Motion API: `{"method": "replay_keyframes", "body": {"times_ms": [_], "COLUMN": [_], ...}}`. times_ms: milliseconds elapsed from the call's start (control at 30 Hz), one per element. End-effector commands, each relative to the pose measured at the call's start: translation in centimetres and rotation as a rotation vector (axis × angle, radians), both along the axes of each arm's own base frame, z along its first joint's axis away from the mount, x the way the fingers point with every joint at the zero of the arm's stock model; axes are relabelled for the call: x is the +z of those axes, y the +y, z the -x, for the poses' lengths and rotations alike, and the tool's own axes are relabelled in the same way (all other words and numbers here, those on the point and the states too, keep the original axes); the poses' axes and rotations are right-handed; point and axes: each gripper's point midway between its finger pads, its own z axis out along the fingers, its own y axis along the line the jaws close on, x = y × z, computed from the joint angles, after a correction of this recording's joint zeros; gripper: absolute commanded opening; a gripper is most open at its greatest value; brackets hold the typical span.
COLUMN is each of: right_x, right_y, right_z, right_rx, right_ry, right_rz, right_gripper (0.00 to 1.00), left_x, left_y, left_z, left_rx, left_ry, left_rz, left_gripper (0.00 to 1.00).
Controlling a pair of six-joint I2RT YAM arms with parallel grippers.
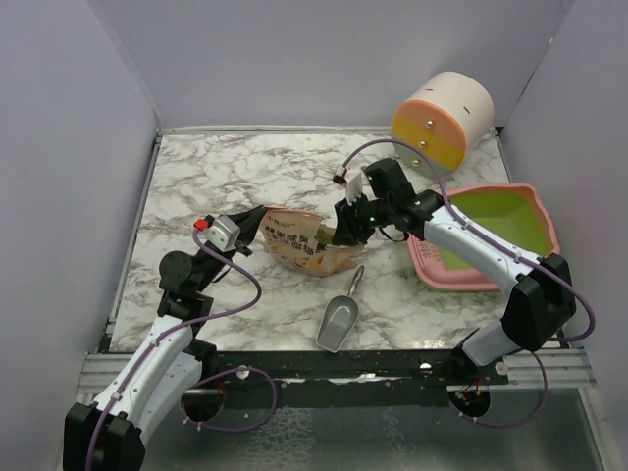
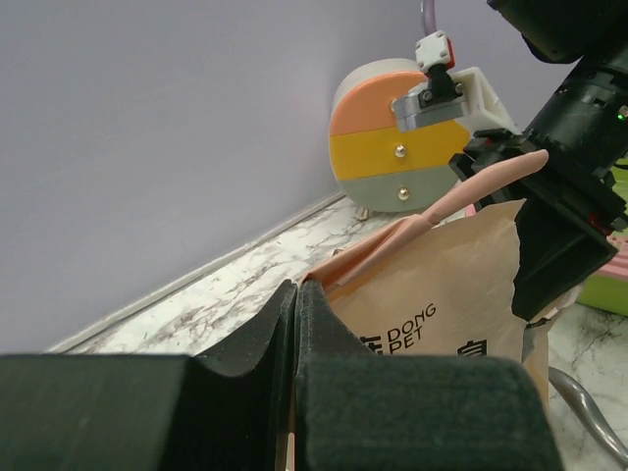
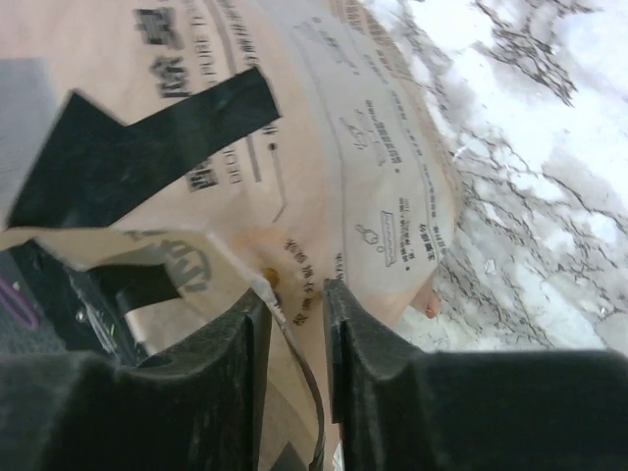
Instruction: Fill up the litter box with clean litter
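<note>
While left fingers (image 2: 245,358) pinch bag (image 1: 294,245) edge, right fingers (image 3: 221,392) straddle opposite edge

- From above, the paper bag (image 1: 294,243) loses its right end beneath the right claw (image 1: 345,234).
- On the left wrist camera, the left claw (image 2: 297,294) blocks the bag's lower part, and the scoop (image 2: 584,407) runs off the bottom right corner.
- The right arm (image 1: 471,245) covers the litter box (image 1: 500,221) at its far left and near right corners.
- On the right wrist camera, the bag's small print is too blurred to read.
</note>
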Motion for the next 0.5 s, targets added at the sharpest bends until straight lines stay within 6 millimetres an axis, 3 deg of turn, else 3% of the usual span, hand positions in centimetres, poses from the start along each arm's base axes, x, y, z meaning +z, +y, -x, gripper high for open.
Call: {"method": "replay_keyframes", "body": {"times_ms": [0, 100, 233, 367, 467], "right_x": [-1.5, -0.7, 2.9, 7.2, 8.9], "right_y": [-0.8, -1.6, -2.0, -1.0, -0.5], "right_z": [-2.0, -3.6, -5.8, -7.3, -8.3], "right_rx": [-0.135, -0.247, -0.373, -0.435, -0.513], "right_ry": [-0.031, -0.084, -0.19, -0.262, -0.273], "right_rz": [0.105, 0.133, 0.076, -0.068, -0.17], "right_gripper": [0.19, 0.02, 0.01, 0.01, 0.01], "left_x": [5.4, 5.3, 4.7, 4.4, 4.9], "left_y": [0.2, 0.1, 0.0, 0.2, 0.6], "left_z": [2.0, 2.1, 2.0, 2.0, 2.4], "left_rx": [-0.028, -0.032, -0.041, -0.031, -0.023], "left_ry": [-0.175, -0.175, -0.163, -0.162, -0.198], "left_rz": [0.067, 0.064, 0.057, 0.075, 0.128], "left_gripper": [0.0, 0.0, 0.0, 0.0, 0.0]}}
